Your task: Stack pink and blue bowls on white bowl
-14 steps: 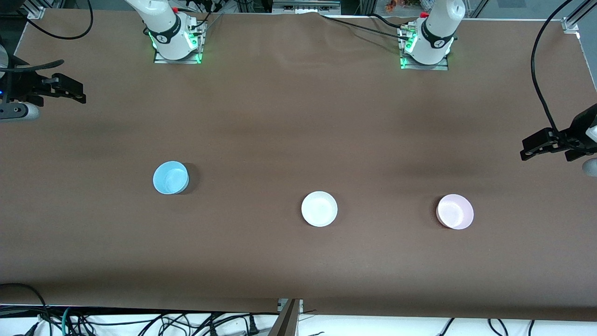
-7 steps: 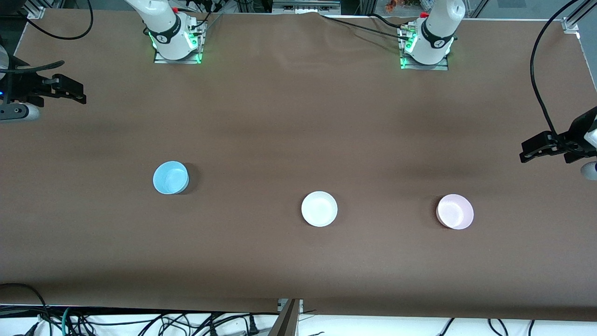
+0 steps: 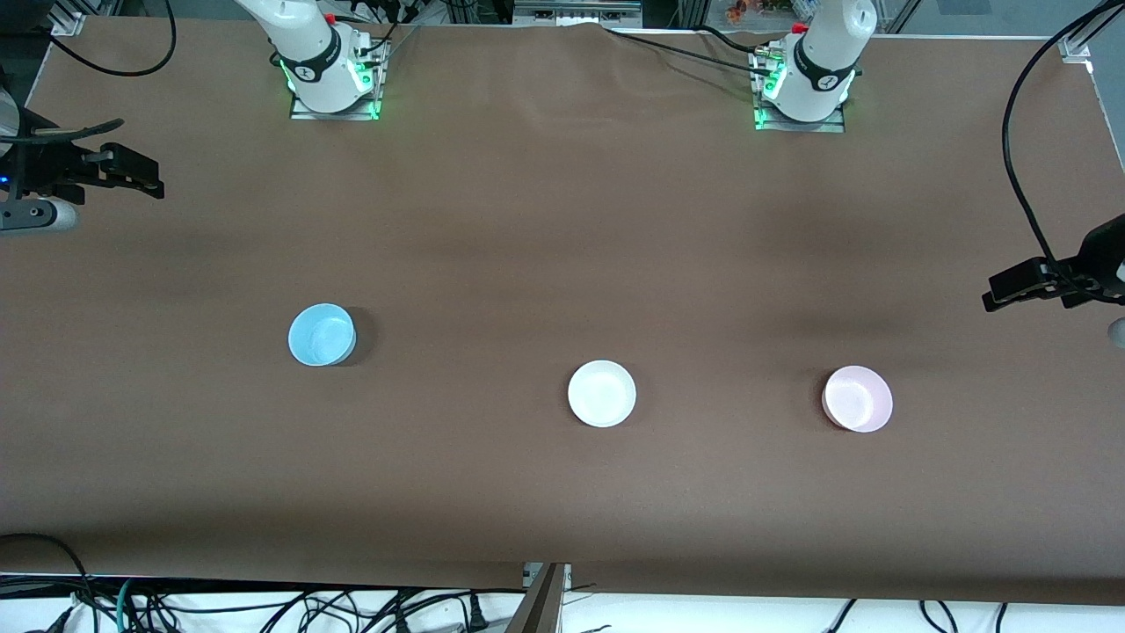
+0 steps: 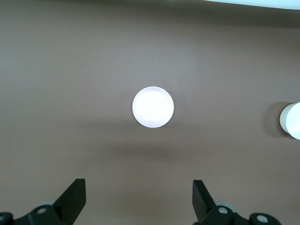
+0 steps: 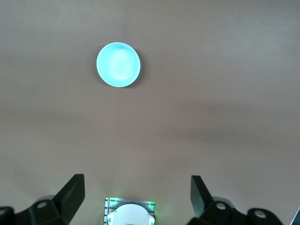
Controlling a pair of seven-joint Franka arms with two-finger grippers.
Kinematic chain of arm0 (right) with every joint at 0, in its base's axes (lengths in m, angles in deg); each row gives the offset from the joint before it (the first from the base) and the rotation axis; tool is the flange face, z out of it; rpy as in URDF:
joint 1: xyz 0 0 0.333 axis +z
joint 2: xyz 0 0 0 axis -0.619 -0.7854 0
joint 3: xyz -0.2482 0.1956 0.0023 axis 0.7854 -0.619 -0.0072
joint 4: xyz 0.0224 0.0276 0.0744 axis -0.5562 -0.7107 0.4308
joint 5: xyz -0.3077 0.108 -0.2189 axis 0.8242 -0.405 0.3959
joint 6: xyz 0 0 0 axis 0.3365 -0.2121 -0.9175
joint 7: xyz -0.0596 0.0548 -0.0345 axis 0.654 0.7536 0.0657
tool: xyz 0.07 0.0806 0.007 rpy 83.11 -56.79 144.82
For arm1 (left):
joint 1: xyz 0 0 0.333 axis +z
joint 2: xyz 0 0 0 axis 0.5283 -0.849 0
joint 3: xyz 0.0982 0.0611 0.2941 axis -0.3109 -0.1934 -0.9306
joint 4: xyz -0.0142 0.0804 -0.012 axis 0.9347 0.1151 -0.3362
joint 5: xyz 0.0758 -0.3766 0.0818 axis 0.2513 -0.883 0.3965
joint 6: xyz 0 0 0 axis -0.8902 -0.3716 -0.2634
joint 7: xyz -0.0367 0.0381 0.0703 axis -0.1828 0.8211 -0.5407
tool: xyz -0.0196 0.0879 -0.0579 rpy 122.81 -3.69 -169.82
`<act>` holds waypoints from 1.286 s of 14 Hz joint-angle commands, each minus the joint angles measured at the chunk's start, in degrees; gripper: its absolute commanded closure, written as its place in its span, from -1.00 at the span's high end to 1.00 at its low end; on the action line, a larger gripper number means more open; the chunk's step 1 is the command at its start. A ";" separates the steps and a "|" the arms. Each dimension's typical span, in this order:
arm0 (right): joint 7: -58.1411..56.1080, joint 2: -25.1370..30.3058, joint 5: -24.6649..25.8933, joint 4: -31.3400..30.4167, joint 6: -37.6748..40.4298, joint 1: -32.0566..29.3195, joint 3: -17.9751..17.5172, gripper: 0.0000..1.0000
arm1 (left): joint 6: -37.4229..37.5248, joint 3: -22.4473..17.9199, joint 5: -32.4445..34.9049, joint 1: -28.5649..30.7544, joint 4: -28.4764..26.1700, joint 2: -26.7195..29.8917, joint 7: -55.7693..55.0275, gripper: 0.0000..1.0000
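Nothing stacked yet: white bowl (image 3: 601,394) sits lower centre of the front frame, empty, glossy, round. Pink bowl (image 3: 857,399) lower right, blue bowl (image 3: 322,334) centre-left, each well apart on matte brown tablecloth (image 3: 562,220). Left gripper (image 4: 139,199) and right gripper (image 5: 138,196) hang high at frame edges, fingers spread, holding nothing.

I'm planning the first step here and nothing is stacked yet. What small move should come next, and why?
Probably bring the left gripper in over the pink bowl. That bowl sits alone toward the left arm's end, apart from the white bowl. Both grippers are open, high and empty; the right gripper is well off from the blue bowl.
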 commanded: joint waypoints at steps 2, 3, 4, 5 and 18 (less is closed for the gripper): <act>0.31 -1.19 -0.97 1.60 0.18 0.04 -0.24 1.00 | -3.69 -0.27 -0.07 0.56 -1.39 -0.62 -0.06 1.00; 0.48 -1.19 -1.06 1.68 0.09 0.04 -0.24 1.00 | -4.83 -0.19 1.33 0.56 -1.39 -0.80 -0.06 1.00; 0.40 -1.27 -1.14 1.60 0.00 0.13 -0.32 1.00 | -5.89 -0.19 2.04 0.56 -1.30 -0.80 -0.06 1.00; 0.39 -1.80 -0.71 1.60 -0.70 0.21 -0.41 1.00 | -6.24 -0.19 2.13 0.65 -1.30 -1.15 -0.06 1.00; 1.01 -24.11 -1.06 -3.74 -23.94 -1.27 -0.15 1.00 | -19.86 -0.01 -4.28 5.93 -3.67 -14.77 7.85 1.00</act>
